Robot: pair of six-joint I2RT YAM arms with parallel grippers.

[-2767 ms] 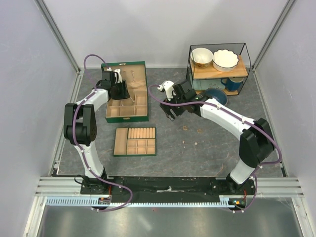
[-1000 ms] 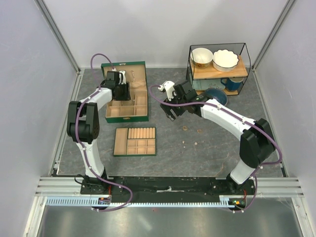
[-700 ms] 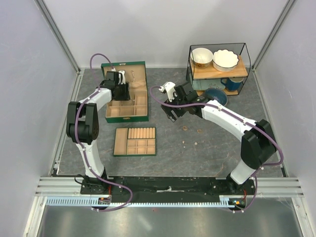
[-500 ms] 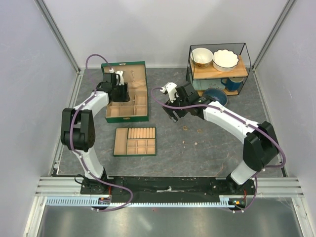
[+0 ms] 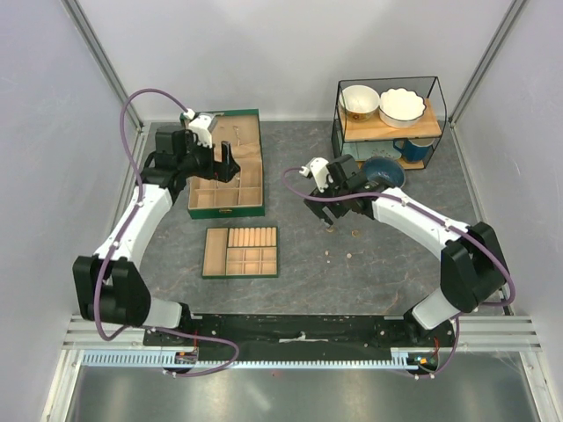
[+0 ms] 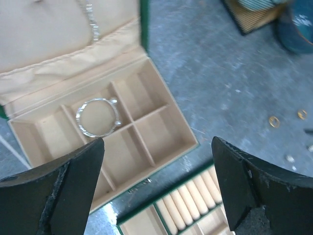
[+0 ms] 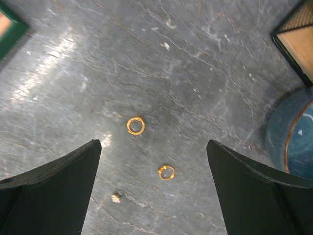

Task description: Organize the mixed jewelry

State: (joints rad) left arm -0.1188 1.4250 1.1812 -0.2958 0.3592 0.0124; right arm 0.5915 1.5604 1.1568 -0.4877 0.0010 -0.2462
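Bangle (image 6: 97, 117): thin wire hoop, likely light and springy, flat in the back-middle box (image 6: 156, 132) compartment under the wide, empty left tool (image 6: 154, 191). Ring (image 7: 135, 125), smaller ring (image 7: 166, 172), pale stud (image 7: 116, 197): loose on the counter (image 7: 195, 73) beneath the wide, empty right tool (image 7: 151, 186). All three are probably skittish, so pinch across the band.

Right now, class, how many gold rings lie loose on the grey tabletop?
2. The first gold ring lies below the open right gripper; the second gold ring is close beside it, apart. More may be hidden.
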